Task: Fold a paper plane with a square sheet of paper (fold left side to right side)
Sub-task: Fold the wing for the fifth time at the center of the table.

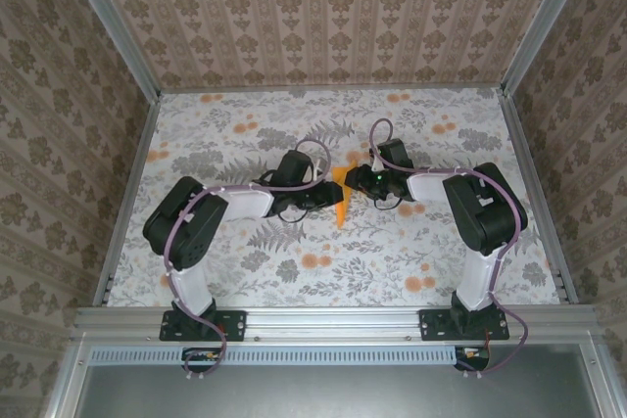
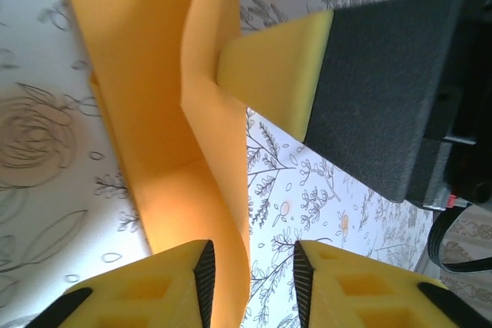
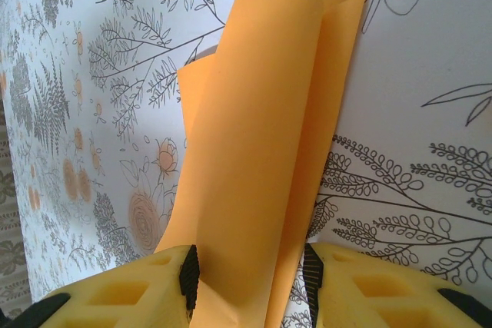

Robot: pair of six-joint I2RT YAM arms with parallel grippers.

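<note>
Pressing the left-to-right fold flat is the job now, imo. The orange paper [image 1: 339,205] stands part-folded btwn both arms, mid table [image 1: 245,134]. Your right gripper [image 3: 250,270] looks clamped on its layers. Your left gripper [image 2: 250,270] has jaws parted w/ the paper running through, not pinched. Line the free edge up w/ the opposite edge before closing, then squeeze along the crease, not across it. Don't tug: thin paper, two grips, it'll tear or skew.
</note>
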